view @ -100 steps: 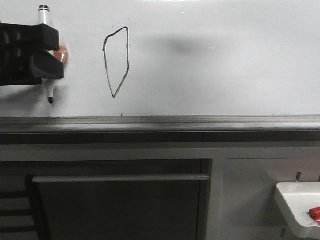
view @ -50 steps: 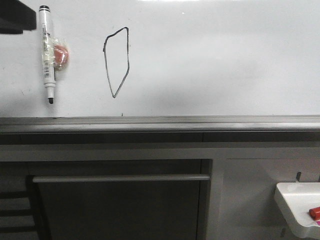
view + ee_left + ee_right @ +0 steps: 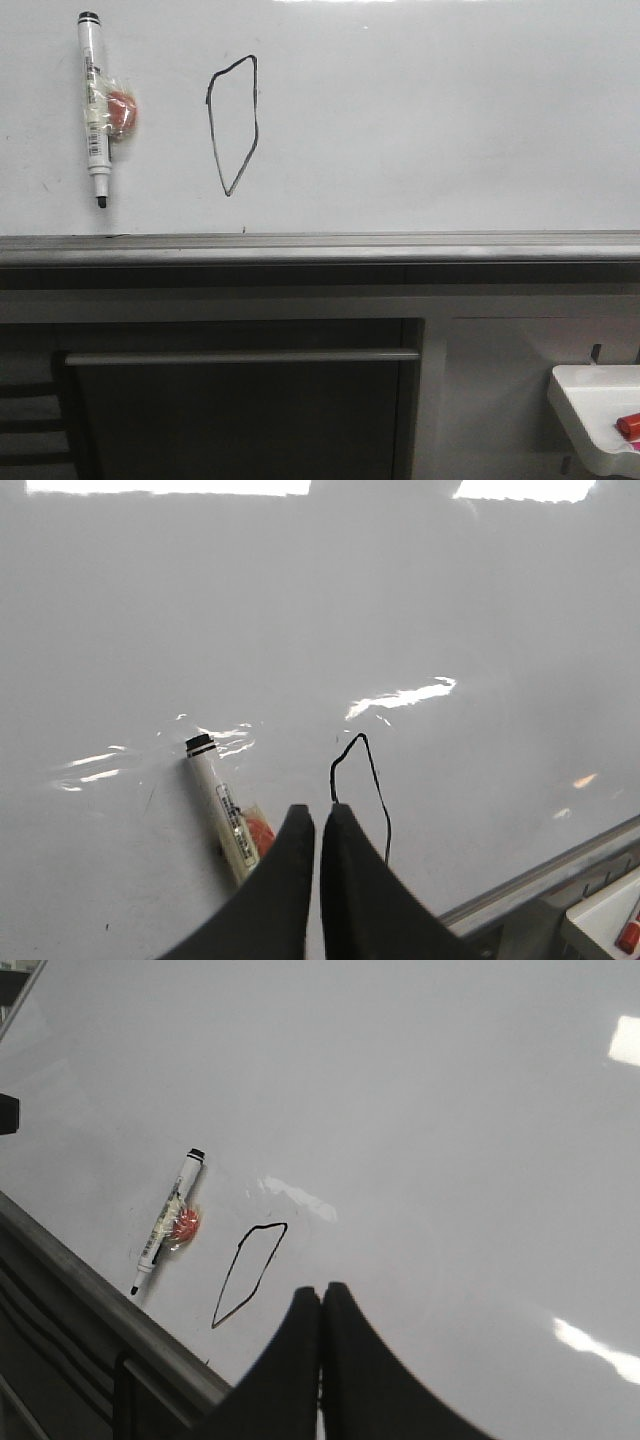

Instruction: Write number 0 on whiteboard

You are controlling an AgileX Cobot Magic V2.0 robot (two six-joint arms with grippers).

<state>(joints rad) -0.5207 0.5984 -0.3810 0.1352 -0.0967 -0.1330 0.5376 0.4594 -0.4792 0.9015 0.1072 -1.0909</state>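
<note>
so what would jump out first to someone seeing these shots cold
The black hand-drawn number 0 stands out most, a tall angular loop on the left half of the whiteboard. Just left of it a white marker pen hangs upright on the board, tip down, with a red magnet at its side. In the wrist views, the left end effector and right end effector are both shut and empty, off the board.

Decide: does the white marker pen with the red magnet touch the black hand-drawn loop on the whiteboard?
Apart. The front view shows bare whiteboard between the marker pen and the loop.
</note>
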